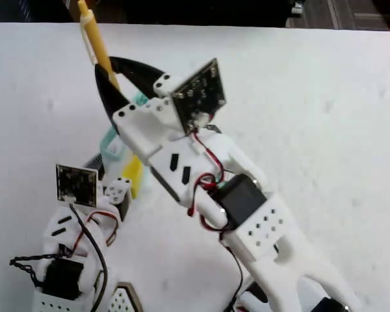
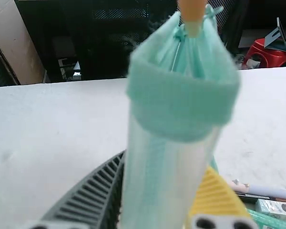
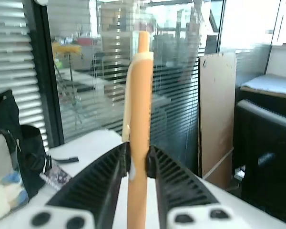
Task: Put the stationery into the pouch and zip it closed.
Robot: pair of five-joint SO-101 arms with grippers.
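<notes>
Stationery is still mostly outside the pouch, so I judge the task to be in its early part. The right gripper has its black ribbed jaws clamped on an orange pen, which stands upright between them. In the high view that pen is lifted above the white table, and the right gripper sits near the table's far edge. The left gripper is closed around the translucent teal pouch, with a grey ribbed finger on one side and a yellow one on the other, holding it off the table with its zip end pointing away from the wrist. An orange end of the pen shows just at that far end of the pouch, but I cannot tell whether it has entered the opening or only hangs beside it. From above, the pouch lies between the two arms. More items remain on the table beside the pouch: a slim pen and a small packet. What seems left is seating the orange pen inside, collecting those loose pieces, and then drawing the zip closed.
</notes>
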